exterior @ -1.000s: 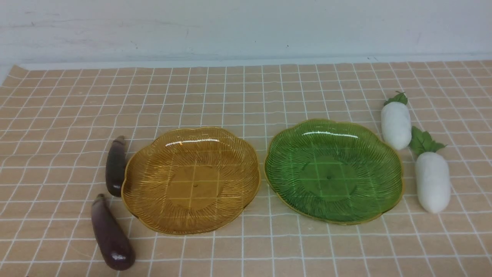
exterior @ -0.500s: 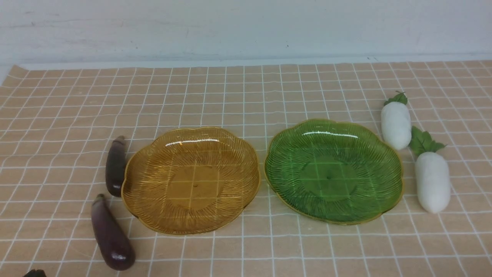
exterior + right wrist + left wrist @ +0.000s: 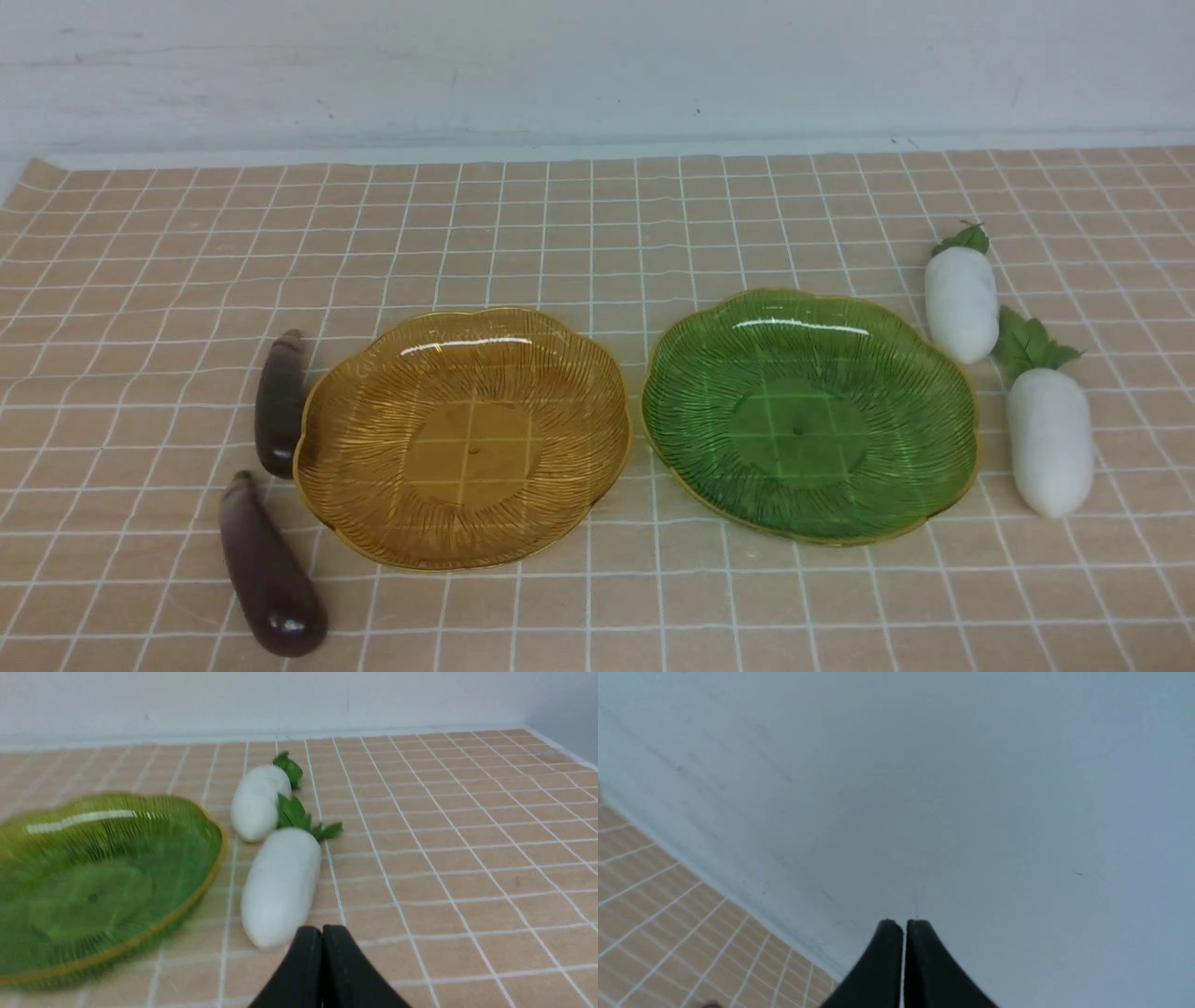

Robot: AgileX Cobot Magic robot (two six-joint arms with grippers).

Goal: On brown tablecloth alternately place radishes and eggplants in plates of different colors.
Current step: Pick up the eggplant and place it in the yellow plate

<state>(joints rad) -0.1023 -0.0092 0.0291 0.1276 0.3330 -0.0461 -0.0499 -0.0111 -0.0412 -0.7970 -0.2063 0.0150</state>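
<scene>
Both end effectors (image 3: 905, 926) (image 3: 322, 931) pressed together, front radish (image 3: 280, 886) near the right one

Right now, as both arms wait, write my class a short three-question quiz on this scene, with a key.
1. True or false: the amber plate holds an eggplant.
2. Which lies nearer the robot's right side: A) the green plate, B) the radishes, C) the eggplants?
3. Fill in the blank: the jaws of the left gripper and the right gripper are both ____.

Key: 1. False; 2. B; 3. shut
</scene>
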